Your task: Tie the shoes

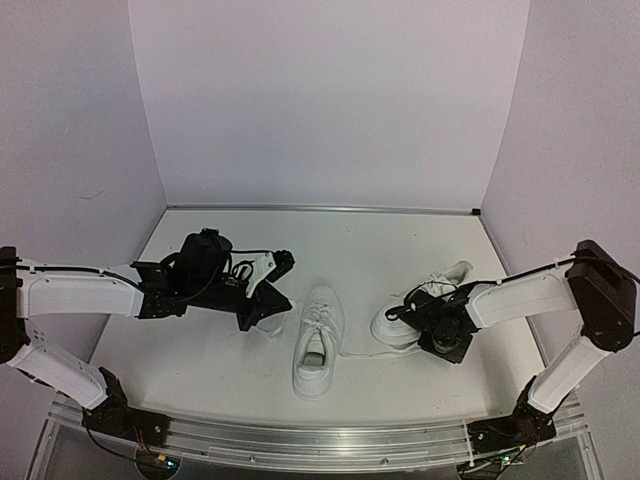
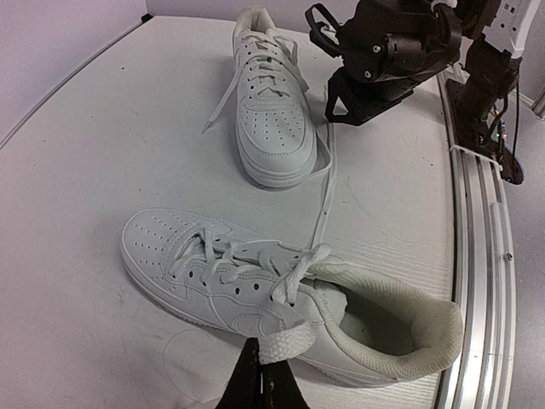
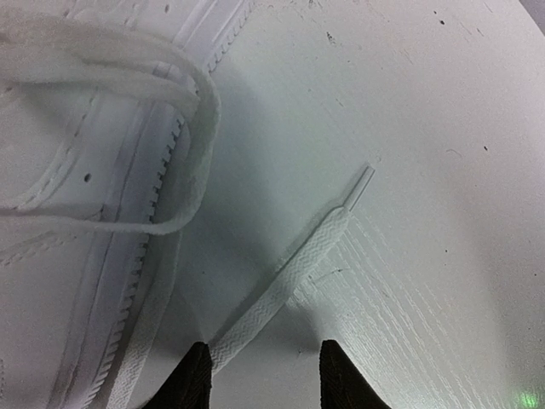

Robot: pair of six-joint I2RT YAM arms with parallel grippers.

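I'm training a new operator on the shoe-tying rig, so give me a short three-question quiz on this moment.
1. True or false: the left gripper is shut on a lace of the shoe nearest it.
2. Which gripper stands open? A left; B right; C both.
3. Fill in: the lace end ahead of the right gripper lies on the ____.
Key: 1 true; 2 B; 3 table.

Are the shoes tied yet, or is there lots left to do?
Nothing is tied yet: neither shoe has a bow. In hand: the left tool pinches one lace end of the middle shoe; the right tool hangs open over a loose lace end beside the other shoe. Left: crossing, knotting and looping both pairs of laces.
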